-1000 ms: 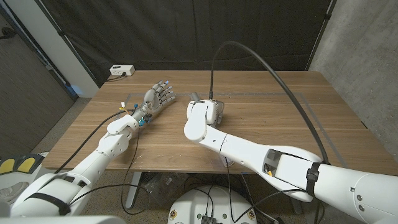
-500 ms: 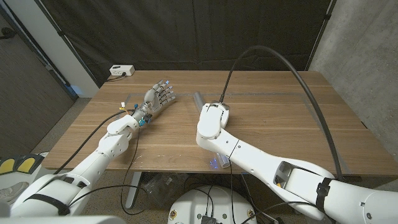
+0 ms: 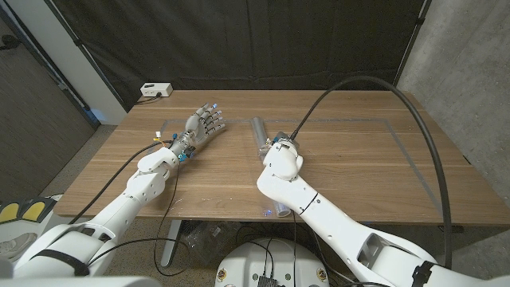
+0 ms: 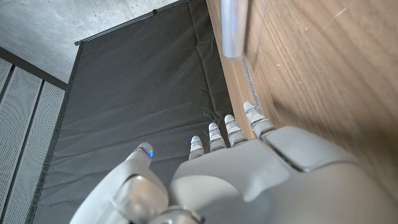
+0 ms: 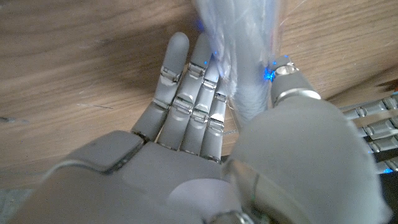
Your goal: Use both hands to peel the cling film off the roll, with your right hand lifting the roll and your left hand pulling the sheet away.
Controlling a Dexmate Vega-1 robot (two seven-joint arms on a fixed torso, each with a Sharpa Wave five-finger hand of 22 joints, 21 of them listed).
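Observation:
The cling film roll lies on the wooden table near its middle, one end toward me. My right hand sits at the roll's middle. In the right wrist view the roll lies between the straight fingers and the thumb, which are closed around it. My left hand stands to the left of the roll, apart from it, fingers spread and holding nothing. In the left wrist view the roll lies beyond the left hand. No loose sheet end can be made out.
A white power strip lies at the table's far left corner. A thick black cable arches from my right arm over the table's right half. Faint tape lines mark the tabletop. A black curtain hangs behind.
My right hand has shifted and risen a little and turned, staying at the roll. The left hand has not moved.

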